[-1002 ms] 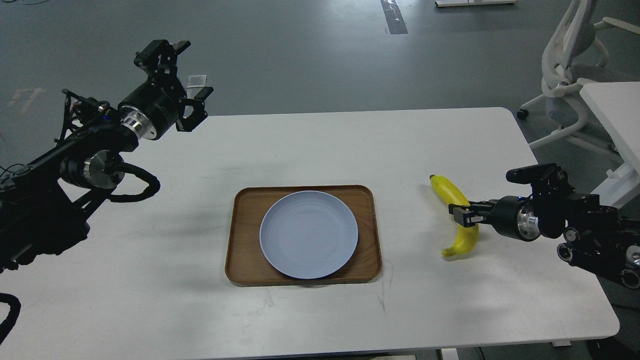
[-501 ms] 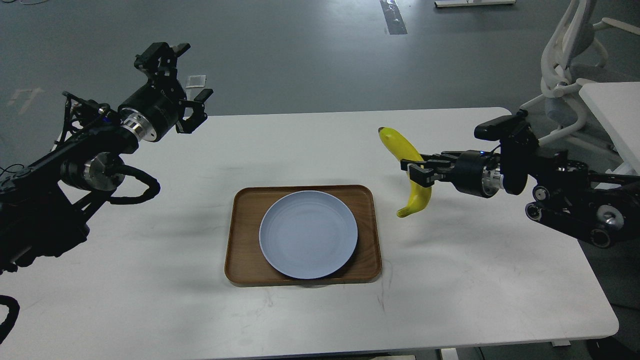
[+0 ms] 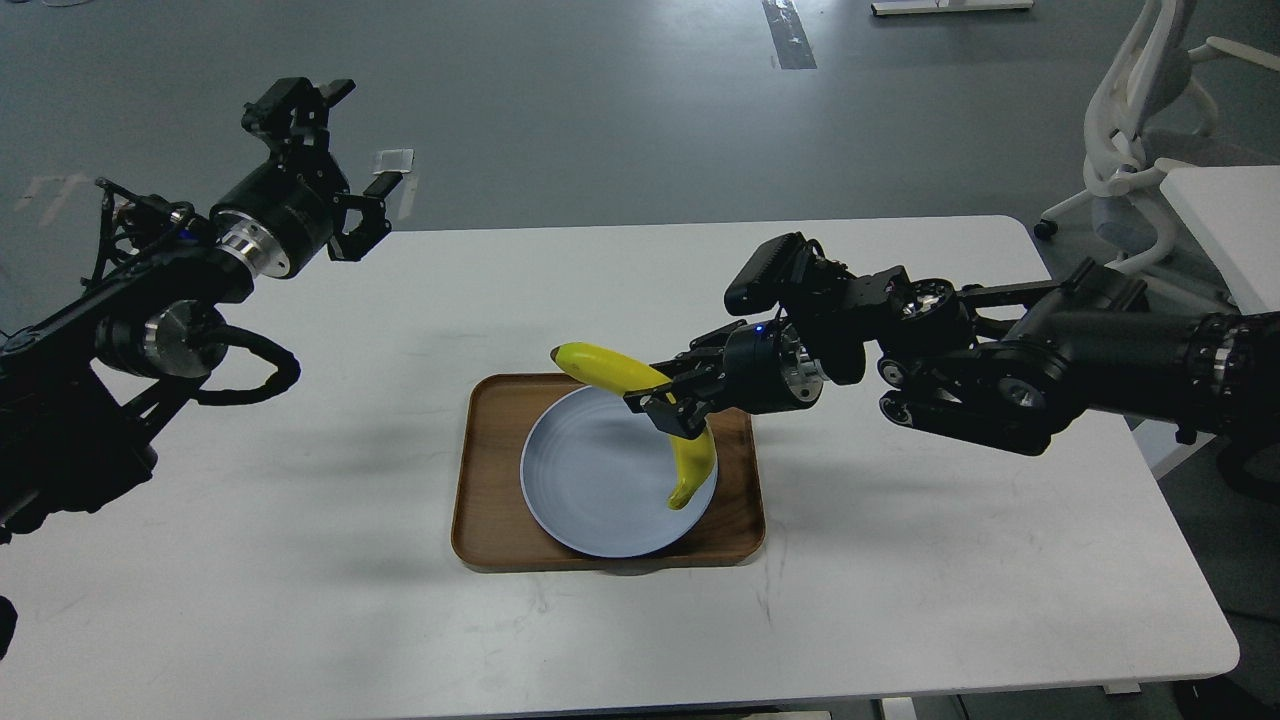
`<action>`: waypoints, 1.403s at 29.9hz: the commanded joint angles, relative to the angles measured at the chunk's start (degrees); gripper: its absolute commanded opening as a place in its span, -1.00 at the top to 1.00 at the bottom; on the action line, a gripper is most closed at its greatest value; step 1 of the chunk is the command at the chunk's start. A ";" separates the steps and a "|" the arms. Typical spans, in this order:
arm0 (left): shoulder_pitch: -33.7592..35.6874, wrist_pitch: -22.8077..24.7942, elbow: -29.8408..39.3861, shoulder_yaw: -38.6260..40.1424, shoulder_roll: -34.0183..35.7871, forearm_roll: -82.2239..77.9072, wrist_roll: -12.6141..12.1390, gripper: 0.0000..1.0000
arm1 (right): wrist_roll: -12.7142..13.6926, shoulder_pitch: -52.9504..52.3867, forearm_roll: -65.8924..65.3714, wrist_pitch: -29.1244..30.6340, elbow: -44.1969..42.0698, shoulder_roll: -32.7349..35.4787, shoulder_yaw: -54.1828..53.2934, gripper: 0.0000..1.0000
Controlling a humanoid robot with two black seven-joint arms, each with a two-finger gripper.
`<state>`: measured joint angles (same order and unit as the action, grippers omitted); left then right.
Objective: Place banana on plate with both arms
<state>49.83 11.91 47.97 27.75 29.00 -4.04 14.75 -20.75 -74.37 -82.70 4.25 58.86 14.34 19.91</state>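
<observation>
The yellow banana (image 3: pixel 640 400) hangs in the air over the right part of the pale blue-grey plate (image 3: pixel 580 480). My right gripper (image 3: pixel 668 402) is shut on the banana's middle, reaching in from the right. The banana's lower tip points down near the plate's right rim. My left gripper (image 3: pixel 335 165) is open and empty, raised high above the table's far left corner, well away from the plate.
The plate sits on a rectangular brown wooden tray (image 3: pixel 490 500) in the middle of the white table (image 3: pixel 900 600). A white office chair (image 3: pixel 1130 150) and another white table (image 3: pixel 1230 220) stand at the right. Grey floor lies beyond the far edge.
My right gripper lifted the banana from the table at the right and carried it left, over the plate. My left arm drew back slightly to the left.
</observation>
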 commanded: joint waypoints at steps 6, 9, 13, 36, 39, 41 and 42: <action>-0.26 0.13 0.02 0.03 0.79 0.09 0.01 -0.95 | 0.01 1.33 0.00 0.14 -2.00 -0.90 2.86 0.57; -0.26 0.13 0.02 0.03 0.79 0.09 0.10 -0.95 | 0.18 1.60 0.00 0.14 -2.53 -1.25 2.94 0.21; -0.17 0.30 0.11 0.03 0.79 0.09 0.10 -0.95 | 0.71 2.22 0.35 0.05 -3.84 -1.95 2.51 -0.25; -0.70 0.83 1.68 1.16 0.53 1.66 -0.60 -0.95 | 11.23 4.23 56.68 -0.03 -7.10 2.26 -29.72 -1.00; -2.80 1.53 4.05 2.75 0.88 2.63 -0.78 -0.95 | 14.41 6.60 70.95 -0.30 -8.41 2.53 -36.66 -1.00; -3.68 2.76 4.59 3.71 0.88 2.64 -0.69 -0.95 | 15.73 8.27 75.91 -0.21 -9.73 2.53 -41.41 -1.00; -3.78 3.46 4.59 3.89 0.88 2.64 -0.69 -0.95 | 16.35 9.59 77.15 -0.04 -10.17 2.62 -44.31 -1.00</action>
<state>47.02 13.75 51.83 30.61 29.81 -1.55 14.02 -6.53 -67.55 -13.06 4.01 50.18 16.80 -17.23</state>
